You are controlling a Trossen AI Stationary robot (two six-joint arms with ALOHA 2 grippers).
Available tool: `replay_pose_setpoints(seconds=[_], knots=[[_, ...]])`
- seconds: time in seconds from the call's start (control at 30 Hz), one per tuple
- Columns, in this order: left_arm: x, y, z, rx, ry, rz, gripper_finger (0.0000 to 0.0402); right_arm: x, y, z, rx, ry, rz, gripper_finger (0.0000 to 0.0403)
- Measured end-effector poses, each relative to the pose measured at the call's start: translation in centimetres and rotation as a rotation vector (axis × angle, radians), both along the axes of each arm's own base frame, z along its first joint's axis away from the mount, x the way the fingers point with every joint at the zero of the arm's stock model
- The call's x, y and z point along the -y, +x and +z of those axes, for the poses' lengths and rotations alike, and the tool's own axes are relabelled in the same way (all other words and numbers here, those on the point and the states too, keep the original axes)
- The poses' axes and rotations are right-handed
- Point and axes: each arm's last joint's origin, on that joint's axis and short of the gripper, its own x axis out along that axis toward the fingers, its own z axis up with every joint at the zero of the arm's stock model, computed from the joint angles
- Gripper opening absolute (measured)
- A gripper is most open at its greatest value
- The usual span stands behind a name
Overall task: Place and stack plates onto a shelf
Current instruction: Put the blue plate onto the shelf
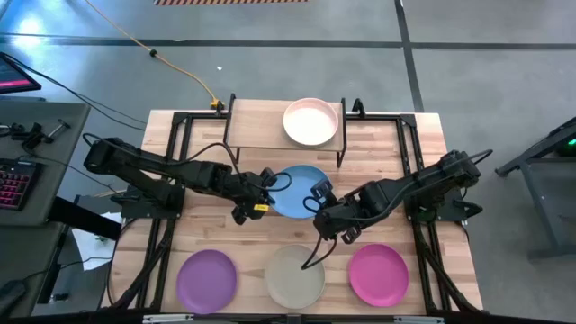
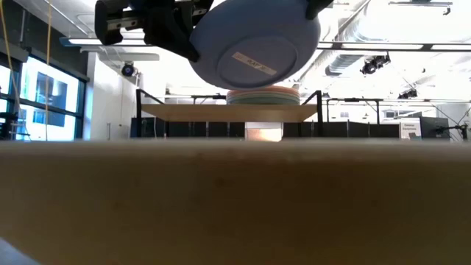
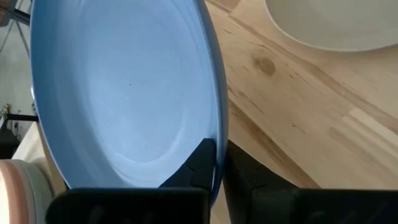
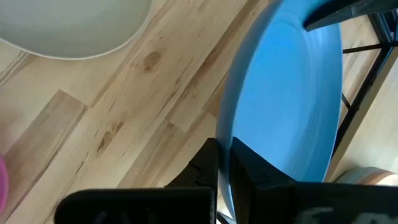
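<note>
three plates sit along the near edge of the wooden table [image 1: 423, 144], left to right: purple plate [image 1: 206, 280], cream plate [image 1: 295, 275] and magenta plate [image 1: 378, 274], each apart from its neighbour with bare wood between. behind them, mid-table, the left gripper [image 1: 265, 183] is clenched on the left rim of the blue plate [image 1: 299, 191] and the right gripper [image 1: 320, 195] is clenched on its right rim, so the plate hangs between them, lifted off the wood and tilted in the low view. farther back stands the shelf [image 1: 252, 131], light wood top on thin black legs; its left half is bare, and a stack topped by the pale pink plate [image 1: 312, 121] rests on its right half. all plates are round, shallow, matte.
</note>
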Motion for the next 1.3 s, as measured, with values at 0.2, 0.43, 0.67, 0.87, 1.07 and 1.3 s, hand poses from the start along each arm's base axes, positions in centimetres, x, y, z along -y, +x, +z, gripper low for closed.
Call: replay_pose_setpoints(seconds=[0.2,0.43,0.67,0.87,1.07,1.3], knots=[[0.0,0.0,0.0,0.002,-0.008,0.009,0.0004,0.0,0.0,0.0,-0.001,0.005,-0.013,0.0000],[0.1,0.0,0.0,0.006,0.000,0.005,0.0002,0.0,0.0,0.0,0.000,-0.001,-0.010,0.0003],[0.5,0.1,0.2,0.029,-0.002,0.015,0.0001,0.0,0.2,0.1,0.029,-0.002,-0.017,0.0055],[0.7,-0.1,0.1,0.019,0.014,0.047,0.0000,0.0,0.3,0.1,0.047,0.012,-0.041,0.0108],[0.5,-0.5,-0.2,-0.035,0.024,0.116,0.0000,0.3,-0.2,0.9,0.056,-0.041,-0.142,0.0123],[0.0,-1.6,-0.8,-0.119,0.262,0.259,0.0000,0.7,-1.3,2.7,0.033,-0.018,-0.250,0.0124]])
